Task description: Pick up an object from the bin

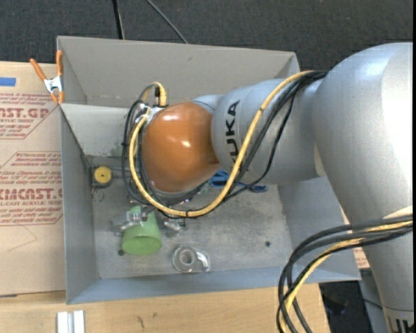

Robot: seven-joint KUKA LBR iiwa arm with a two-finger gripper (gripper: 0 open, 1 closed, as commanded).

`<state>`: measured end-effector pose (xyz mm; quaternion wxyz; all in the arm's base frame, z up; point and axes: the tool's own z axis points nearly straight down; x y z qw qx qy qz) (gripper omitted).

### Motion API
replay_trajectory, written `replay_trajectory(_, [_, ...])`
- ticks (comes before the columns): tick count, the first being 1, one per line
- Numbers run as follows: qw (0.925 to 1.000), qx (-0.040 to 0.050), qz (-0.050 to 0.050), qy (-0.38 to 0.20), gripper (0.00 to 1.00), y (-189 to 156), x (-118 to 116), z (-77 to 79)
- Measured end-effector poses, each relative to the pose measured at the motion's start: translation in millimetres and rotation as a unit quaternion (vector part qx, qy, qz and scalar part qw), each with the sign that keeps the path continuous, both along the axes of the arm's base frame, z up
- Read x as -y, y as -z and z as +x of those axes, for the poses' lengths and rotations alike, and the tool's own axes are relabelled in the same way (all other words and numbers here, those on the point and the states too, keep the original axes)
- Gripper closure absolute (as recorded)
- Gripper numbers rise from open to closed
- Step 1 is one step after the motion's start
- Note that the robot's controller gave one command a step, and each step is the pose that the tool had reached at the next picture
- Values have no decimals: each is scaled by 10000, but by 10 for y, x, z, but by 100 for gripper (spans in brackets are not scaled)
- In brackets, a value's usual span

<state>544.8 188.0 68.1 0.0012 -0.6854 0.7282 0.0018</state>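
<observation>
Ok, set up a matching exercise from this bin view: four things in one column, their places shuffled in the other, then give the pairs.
Things
1. green round piece
2. small yellow round piece
3. clear ring-shaped piece
4. orange cover

Places
A. fixed to the robot, looped by yellow cables
B. close to the left wall of the bin
C. on the floor, nearest the bin's lower edge in the view
D. on the floor just below the orange cover, left of the ring

Pairs: 1-D; 2-B; 3-C; 4-A
</observation>
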Motion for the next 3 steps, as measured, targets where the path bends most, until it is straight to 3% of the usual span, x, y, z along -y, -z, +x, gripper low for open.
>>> replay_trajectory(1, [10000,-2,2,1,100,2,0,-1])
replay_trajectory(2, [10000,12,-4,11,100,-236,-13,-1])
replay_trajectory(3, [10000,46,3,19,100,-1290,-32,14])
